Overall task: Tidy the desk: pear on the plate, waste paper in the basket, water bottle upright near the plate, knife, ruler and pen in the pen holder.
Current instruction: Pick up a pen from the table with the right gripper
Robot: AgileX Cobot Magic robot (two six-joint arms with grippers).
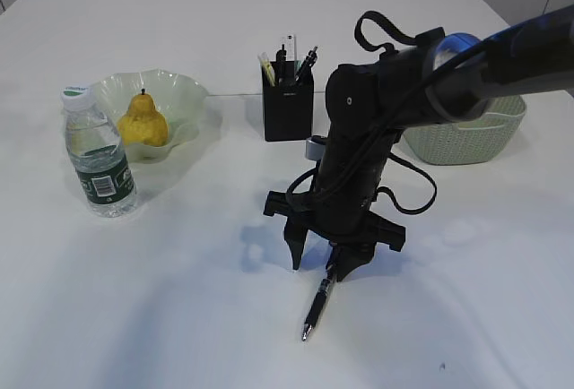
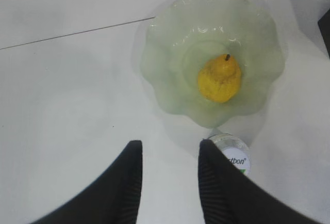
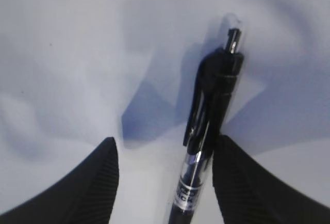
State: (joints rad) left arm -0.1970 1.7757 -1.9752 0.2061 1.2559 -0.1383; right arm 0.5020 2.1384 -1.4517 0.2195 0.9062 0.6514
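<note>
A black pen [image 1: 316, 308] lies on the white table at the front centre. My right gripper [image 1: 321, 263] is open and points down over the pen's upper end. In the right wrist view the pen [image 3: 211, 115] lies between the open fingers [image 3: 165, 146], close against the right one. The yellow pear [image 1: 143, 123] sits on the pale green plate [image 1: 184, 93]. The water bottle [image 1: 99, 160] stands upright beside the plate. My left gripper [image 2: 170, 146] is open and empty, above the table next to the bottle cap [image 2: 234, 154], with pear [image 2: 220, 78] and plate [image 2: 170, 53] beyond. No waste paper shows.
A black pen holder [image 1: 288, 102] with several items sticking out stands at the back centre. A pale green woven basket [image 1: 466, 133] sits at the right, partly hidden behind my right arm. The left arm is out of the exterior view.
</note>
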